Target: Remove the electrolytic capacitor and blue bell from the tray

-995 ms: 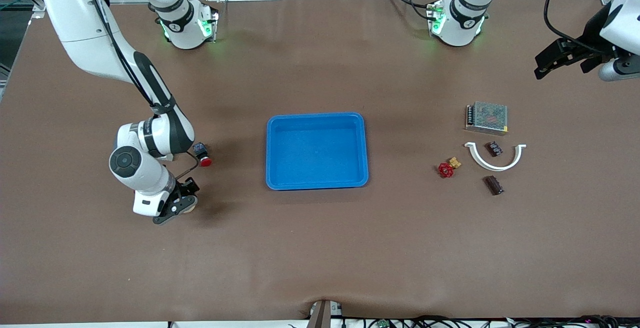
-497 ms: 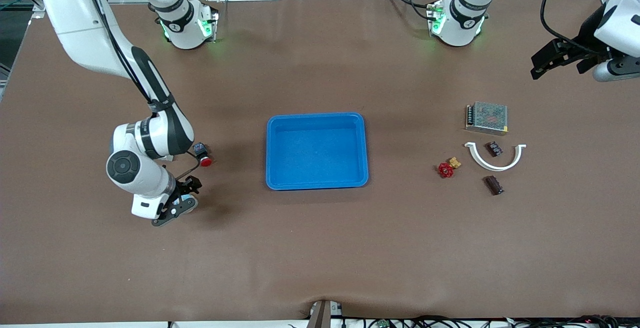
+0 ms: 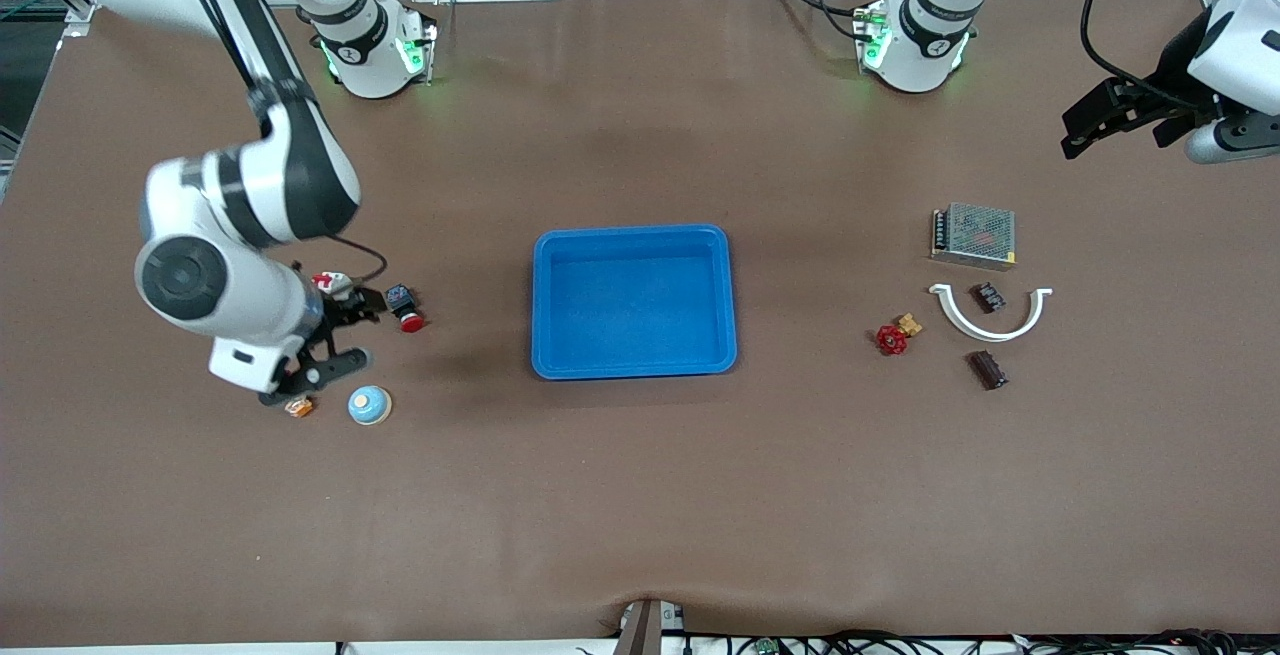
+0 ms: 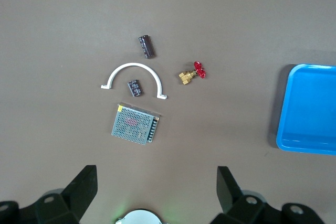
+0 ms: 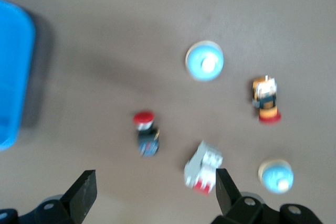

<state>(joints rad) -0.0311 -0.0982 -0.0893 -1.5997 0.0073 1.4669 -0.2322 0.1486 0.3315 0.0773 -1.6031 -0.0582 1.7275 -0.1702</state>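
Observation:
A light blue bell (image 3: 369, 405) (image 5: 205, 61) rests on the table at the right arm's end, free of any grip. A second light blue bell (image 5: 276, 176) shows only in the right wrist view. My right gripper (image 3: 355, 333) (image 5: 155, 195) hangs open and empty above the small parts there. A dark capacitor (image 3: 987, 370) (image 4: 146, 46) lies at the left arm's end, and a smaller dark capacitor (image 3: 988, 296) (image 4: 135, 87) sits inside a white arc (image 3: 990, 315). My left gripper (image 3: 1072, 133) (image 4: 156, 187) waits open, high over the table's left arm's end.
A blue tray (image 3: 634, 301) sits mid-table. Near the bell lie a red push button (image 3: 405, 310), a white and red breaker (image 3: 333, 283) and an orange part (image 3: 298, 407). A mesh power supply (image 3: 974, 234) and a red-handled valve (image 3: 892, 338) lie near the capacitors.
My right gripper opened, let go of the bell on the table and rose away from it. The left arm hardly moved.

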